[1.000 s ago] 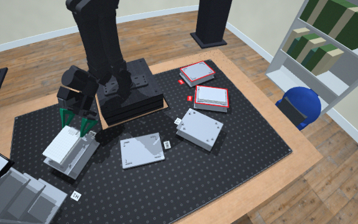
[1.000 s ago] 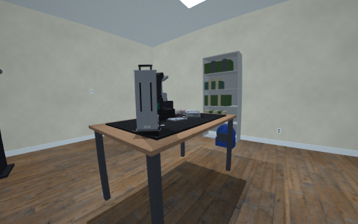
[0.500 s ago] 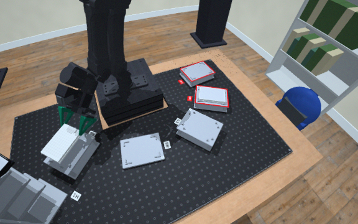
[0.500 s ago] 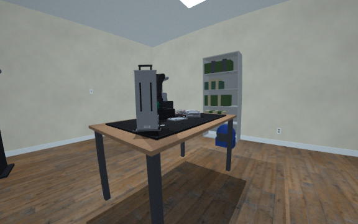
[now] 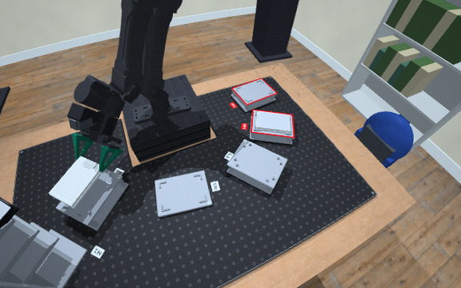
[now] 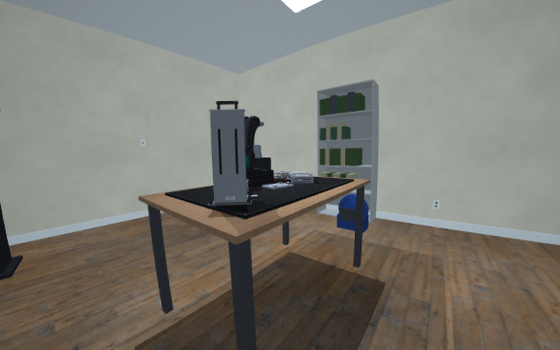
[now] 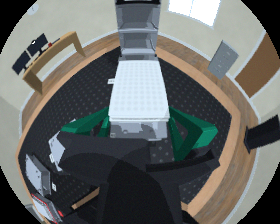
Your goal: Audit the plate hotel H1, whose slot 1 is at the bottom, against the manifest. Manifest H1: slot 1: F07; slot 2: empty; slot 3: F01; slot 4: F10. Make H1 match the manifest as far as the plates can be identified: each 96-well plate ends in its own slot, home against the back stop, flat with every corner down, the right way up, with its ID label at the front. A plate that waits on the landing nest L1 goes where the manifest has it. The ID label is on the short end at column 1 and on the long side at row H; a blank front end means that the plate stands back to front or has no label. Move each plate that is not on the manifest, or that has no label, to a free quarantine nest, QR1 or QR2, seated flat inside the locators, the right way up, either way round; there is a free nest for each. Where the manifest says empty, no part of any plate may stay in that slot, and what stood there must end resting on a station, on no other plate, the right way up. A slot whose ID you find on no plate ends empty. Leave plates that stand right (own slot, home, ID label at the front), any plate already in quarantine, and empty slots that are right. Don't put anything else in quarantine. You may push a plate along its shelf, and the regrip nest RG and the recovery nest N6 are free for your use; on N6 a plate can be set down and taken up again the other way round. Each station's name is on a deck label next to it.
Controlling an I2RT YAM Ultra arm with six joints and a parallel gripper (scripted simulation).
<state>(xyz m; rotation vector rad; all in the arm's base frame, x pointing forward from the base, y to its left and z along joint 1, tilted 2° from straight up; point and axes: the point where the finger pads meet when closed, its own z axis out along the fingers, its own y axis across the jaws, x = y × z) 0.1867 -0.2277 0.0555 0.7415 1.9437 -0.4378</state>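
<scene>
My gripper (image 5: 92, 162) (image 7: 138, 110) is shut on one short end of a white 96-well plate (image 5: 74, 182) (image 7: 139, 92). Its green fingers grip the plate's two long sides. The plate hangs wells up, a little above a grey nest (image 5: 94, 204) at the mat's front left, shifted partly off it. The plate hotel H1 (image 5: 14, 248) (image 6: 228, 156) stands just beyond the plate's far end; its slots are visible. No ID label can be read on the plate.
Two red-rimmed quarantine nests stand at the back right: one (image 5: 253, 91) is bare, the other (image 5: 272, 124) bears a plate. A flat grey nest (image 5: 182, 193) and a raised grey block (image 5: 258, 166) lie mid-mat. The arm's base (image 5: 166, 120) stands behind.
</scene>
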